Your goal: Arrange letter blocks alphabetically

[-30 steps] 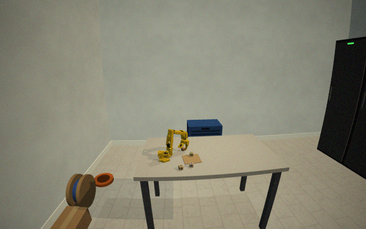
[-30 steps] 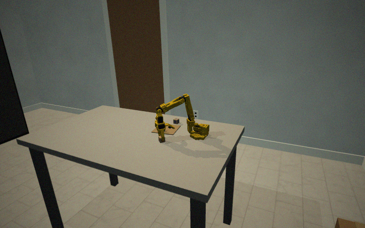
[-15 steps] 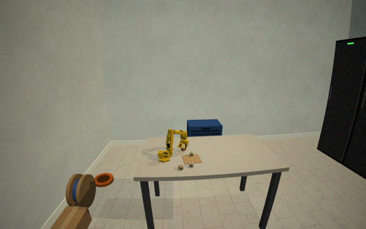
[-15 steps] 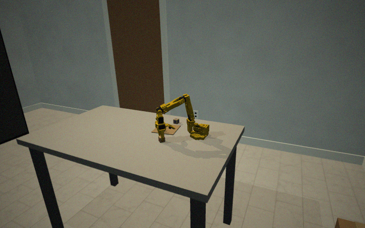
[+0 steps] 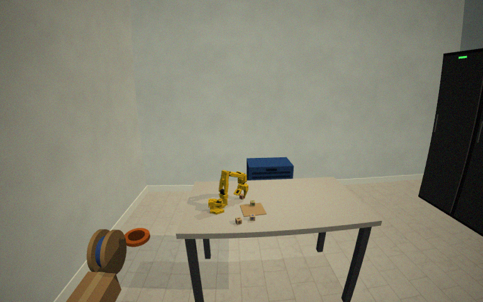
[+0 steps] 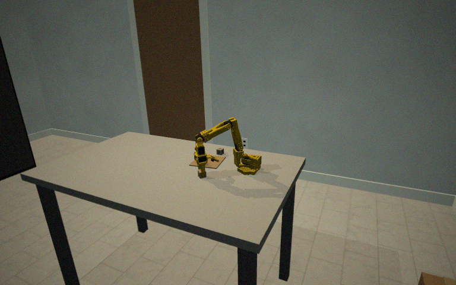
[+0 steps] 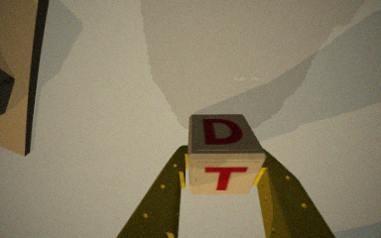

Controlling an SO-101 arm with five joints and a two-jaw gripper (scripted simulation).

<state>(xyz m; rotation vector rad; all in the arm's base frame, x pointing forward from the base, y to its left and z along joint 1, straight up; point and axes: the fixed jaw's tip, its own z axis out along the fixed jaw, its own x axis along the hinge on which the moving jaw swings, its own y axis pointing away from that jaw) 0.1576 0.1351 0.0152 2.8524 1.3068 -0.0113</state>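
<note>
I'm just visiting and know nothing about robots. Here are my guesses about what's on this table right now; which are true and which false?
1. The gripper is shut on a block. True.
2. That block shows a D and a T. True.
3. The held block sits on the mat. False: it is off the mat, over bare table.
4. Two blocks lie on the mat. False: only one block is on it; two others lie beside it.
</note>
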